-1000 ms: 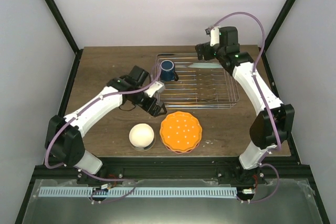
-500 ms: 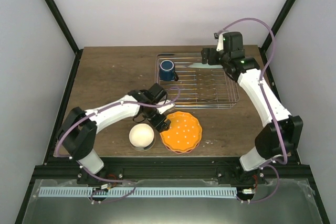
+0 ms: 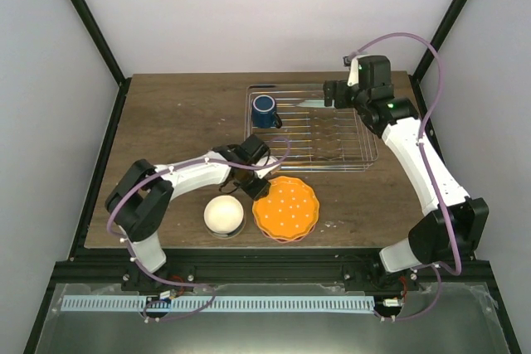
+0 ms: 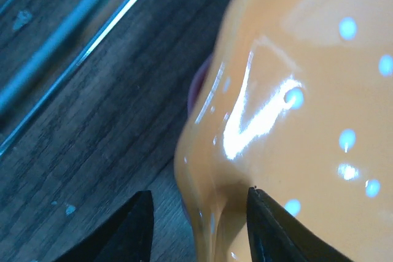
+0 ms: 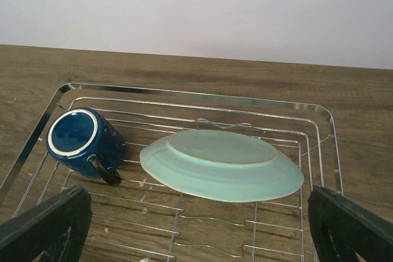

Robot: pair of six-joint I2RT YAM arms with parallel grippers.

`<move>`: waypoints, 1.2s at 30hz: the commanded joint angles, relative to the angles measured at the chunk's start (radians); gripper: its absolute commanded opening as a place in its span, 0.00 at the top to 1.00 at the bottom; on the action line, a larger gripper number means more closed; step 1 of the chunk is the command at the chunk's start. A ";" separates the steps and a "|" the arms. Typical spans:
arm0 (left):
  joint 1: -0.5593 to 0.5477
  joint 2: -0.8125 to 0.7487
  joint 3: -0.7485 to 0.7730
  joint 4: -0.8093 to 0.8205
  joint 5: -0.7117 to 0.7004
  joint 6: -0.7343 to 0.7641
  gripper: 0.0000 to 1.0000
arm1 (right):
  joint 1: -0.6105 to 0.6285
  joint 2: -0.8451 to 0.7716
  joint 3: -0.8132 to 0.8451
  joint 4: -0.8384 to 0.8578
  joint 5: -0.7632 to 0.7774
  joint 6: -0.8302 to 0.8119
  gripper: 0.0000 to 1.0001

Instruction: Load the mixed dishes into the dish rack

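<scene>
Now left gripper (image 4: 198,191), moved from chrome wire rack (image 3: 315,167) to orange white-dotted scalloped plate (image 3: 286,209), straddles its far-left rim, unclamped; pickup likely imminent.

Blue mug (image 3: 265,109) and mint-green plate (image 5: 221,164) in chrome rack (image 3: 332,134), cream bowl (image 3: 223,215) beside orange dotted plate (image 3: 285,209) outside

white walls (image 3: 249,6) | dark wooden table (image 3: 166,118) | black corner posts (image 3: 87,18) | light even, soft

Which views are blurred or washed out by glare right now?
Left wrist: too close, soft focus, glare streak across the orange plate, rack wires smeared. Right wrist: sharp, evenly lit mug and green plate. Top external: clear, soft shadows on the table.
</scene>
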 commanded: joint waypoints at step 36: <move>0.053 -0.189 0.053 -0.065 0.228 0.090 1.00 | -0.005 -0.075 -0.212 0.042 -0.366 -0.043 0.00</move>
